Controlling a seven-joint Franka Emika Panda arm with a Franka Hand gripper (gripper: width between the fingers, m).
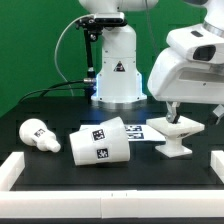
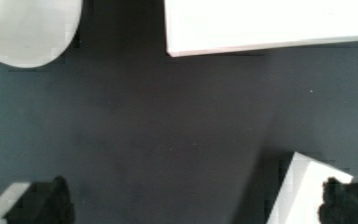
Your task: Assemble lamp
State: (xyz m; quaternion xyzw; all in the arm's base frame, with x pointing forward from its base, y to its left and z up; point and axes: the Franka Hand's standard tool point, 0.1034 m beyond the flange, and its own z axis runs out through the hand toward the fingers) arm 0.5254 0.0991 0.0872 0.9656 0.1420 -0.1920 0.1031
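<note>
The lamp's three white tagged parts lie apart on the dark table. The round-headed bulb lies at the exterior view's left. Beside it the tapered shade rests on its side. The square base with its stem stands at the right. My gripper hangs over bare table and is open. In the wrist view my gripper shows only bare dark table between its two dark fingertips. A white edge sits close to one fingertip; which part it belongs to I cannot tell.
The marker board lies flat between the shade and the base. White border walls stand at the front left and front right. The arm's pedestal stands at the back. A rounded white shape and a flat white slab show in the wrist view.
</note>
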